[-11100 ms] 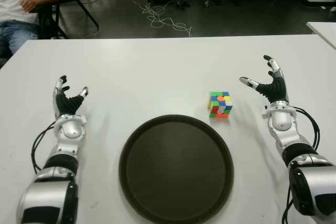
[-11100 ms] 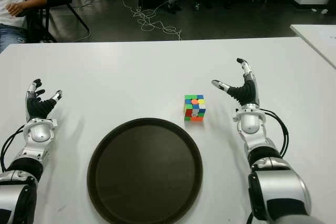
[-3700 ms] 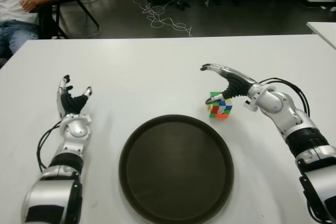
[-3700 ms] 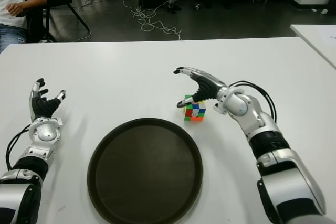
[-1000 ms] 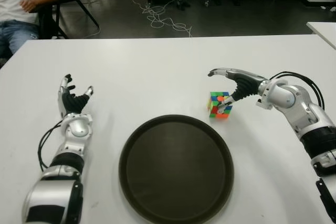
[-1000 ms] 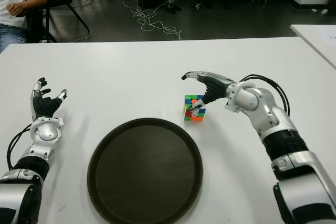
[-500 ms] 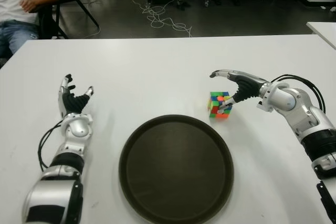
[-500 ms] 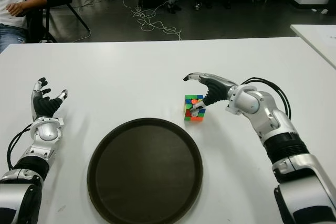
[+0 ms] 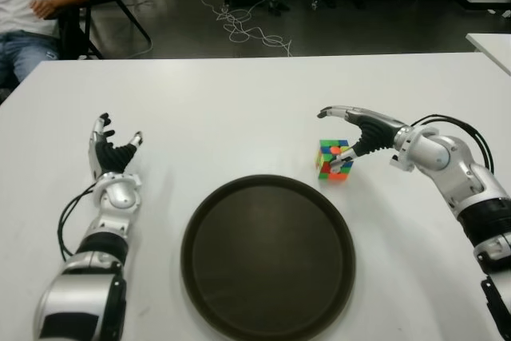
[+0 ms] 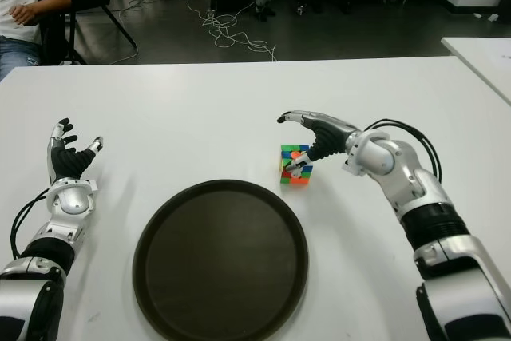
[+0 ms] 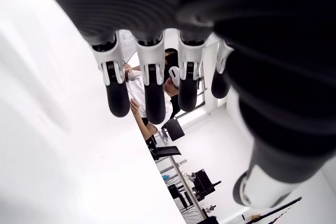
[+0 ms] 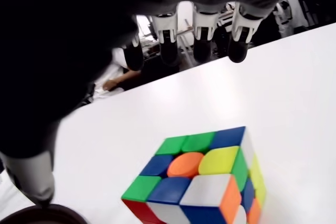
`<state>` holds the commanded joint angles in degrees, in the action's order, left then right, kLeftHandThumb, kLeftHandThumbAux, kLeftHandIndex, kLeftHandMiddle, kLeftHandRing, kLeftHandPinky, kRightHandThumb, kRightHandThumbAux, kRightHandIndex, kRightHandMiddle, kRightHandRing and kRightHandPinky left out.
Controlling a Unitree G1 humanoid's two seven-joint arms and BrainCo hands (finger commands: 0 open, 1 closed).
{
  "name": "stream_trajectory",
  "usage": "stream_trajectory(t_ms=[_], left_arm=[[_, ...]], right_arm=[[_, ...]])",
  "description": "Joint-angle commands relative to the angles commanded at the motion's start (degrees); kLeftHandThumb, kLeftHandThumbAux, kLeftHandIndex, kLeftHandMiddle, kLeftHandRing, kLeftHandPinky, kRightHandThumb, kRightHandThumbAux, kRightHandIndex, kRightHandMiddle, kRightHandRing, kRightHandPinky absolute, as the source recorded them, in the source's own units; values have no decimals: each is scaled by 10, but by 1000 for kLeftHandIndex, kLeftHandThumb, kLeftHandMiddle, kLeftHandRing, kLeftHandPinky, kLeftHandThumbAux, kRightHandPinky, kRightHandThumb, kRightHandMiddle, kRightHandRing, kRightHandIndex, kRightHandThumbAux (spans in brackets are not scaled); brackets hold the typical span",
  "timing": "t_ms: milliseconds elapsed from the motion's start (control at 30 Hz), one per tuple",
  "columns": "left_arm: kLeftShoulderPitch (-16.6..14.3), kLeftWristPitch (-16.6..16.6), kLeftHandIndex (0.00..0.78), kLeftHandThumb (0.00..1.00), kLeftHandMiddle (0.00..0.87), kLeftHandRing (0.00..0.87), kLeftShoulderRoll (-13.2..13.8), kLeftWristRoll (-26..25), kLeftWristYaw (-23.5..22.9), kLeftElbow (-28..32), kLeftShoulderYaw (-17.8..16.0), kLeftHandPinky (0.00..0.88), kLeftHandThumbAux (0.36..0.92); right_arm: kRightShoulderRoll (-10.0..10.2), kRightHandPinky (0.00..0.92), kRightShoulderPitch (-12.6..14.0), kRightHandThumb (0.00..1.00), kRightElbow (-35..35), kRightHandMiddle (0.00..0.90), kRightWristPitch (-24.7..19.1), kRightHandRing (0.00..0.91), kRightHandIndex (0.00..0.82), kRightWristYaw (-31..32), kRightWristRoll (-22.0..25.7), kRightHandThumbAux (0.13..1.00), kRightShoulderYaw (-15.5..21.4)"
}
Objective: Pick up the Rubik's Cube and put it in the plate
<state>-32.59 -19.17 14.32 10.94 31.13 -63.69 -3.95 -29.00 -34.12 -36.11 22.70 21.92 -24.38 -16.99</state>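
White tabletop (image 9: 239, 109) stretches smooth and matte before me, with cables on the dark floor beyond and a seated person (image 9: 32, 5) at the far left corner.

Starting at my left: my left hand (image 9: 112, 157) shows beside the plate's left side, fingers spread and holding nothing. Next comes the plate (image 9: 267, 257), round, dark, with a low raised rim and a dull finish, close in front of me.

Just past its far right edge sits the Rubik's Cube (image 9: 334, 159) on the table, a hard, square-cornered plastic block with glossy coloured tiles. I judge it light and rigid, a little slick on the faces, so I'd pinch it across two opposite sides rather than by a corner.

My right hand (image 9: 355, 129) arches over it, thumb down in front of the near face, the long fingers (image 12: 202, 35) extended above and not yet closed on it.
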Motion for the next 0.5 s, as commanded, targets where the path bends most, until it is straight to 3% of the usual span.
stream_trajectory(t_ms=[300, 500], left_arm=[[-2, -1, 103, 435, 163, 172, 0, 1, 1, -3, 0, 204, 759], [-2, -5, 103, 431, 155, 165, 0, -1, -4, -4, -1, 207, 750]], right_arm=[[6, 0, -1, 0, -10, 32, 14, 18, 38, 1, 10, 600, 2], [20, 0, -8, 0, -63, 41, 41, 30, 46, -25, 3, 591, -2]])
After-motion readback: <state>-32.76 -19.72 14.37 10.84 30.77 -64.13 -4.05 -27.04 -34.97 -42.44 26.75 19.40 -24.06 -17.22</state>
